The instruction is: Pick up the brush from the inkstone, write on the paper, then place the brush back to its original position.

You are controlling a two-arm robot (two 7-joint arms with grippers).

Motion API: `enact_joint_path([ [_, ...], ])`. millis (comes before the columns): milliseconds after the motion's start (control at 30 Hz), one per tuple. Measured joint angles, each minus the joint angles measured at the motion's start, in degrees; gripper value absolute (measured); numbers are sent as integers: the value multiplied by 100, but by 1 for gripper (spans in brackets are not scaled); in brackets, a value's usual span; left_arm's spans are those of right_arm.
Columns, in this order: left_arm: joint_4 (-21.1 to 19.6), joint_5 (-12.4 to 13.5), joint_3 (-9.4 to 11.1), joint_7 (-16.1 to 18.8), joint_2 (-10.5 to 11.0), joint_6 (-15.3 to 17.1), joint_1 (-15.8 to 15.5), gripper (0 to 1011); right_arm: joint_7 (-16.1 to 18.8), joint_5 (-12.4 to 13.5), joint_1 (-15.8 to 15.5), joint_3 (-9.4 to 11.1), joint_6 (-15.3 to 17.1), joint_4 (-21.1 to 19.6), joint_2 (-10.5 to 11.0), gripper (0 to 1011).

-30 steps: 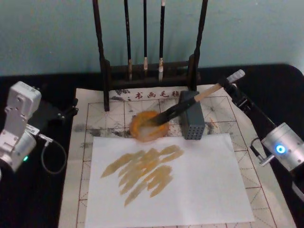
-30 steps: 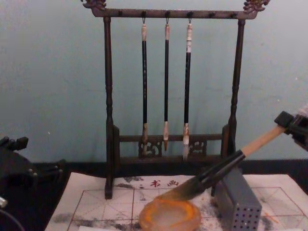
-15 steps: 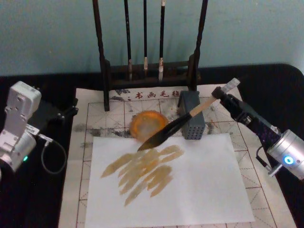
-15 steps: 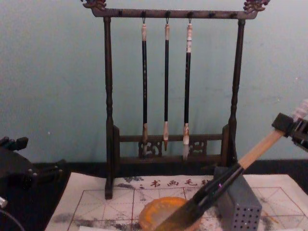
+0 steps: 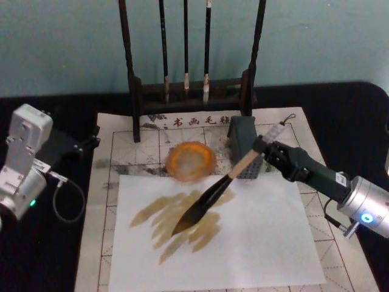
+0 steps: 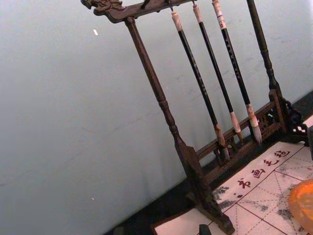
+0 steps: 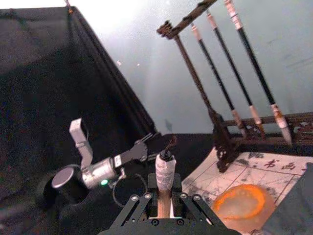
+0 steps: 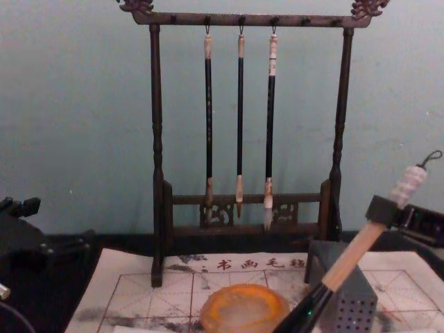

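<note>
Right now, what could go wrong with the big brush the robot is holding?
The right gripper holds the brush tilted, its handle passing close by the grey block; a sideways stroke might knock it. The inkstone sits at the top edge of the white sheet, so a long upward stroke might bump it. Pressed hard, the tip might drag the sheet. The left gripper is parked off to the left.

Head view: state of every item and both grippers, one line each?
Large tan-handled calligraphy brush: gripped, tilted, tip over the ochre strokes; contact unclear.
Round orange-brown inkstone: no brush on it.
Off-white gridded paper: flat, ink-smudged.
Plain white sheet: atop it, ochre-streaked.
Three thin dark-handled brushes: hanging on the dark wooden rack.
Right gripper: shut on the brush handle.
Left gripper: parked left of the paper.
</note>
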Motion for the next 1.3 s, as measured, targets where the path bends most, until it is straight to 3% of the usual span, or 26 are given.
enact_joint_path([
  [600, 0, 0, 0, 0, 0, 0, 0, 1001, 261, -269, 171, -331, 67, -4, 137, 175],
  [1300, 0, 0, 0, 0, 0, 0, 0, 1001, 388, -367, 279, -535, 157, 61, 166, 175],
])
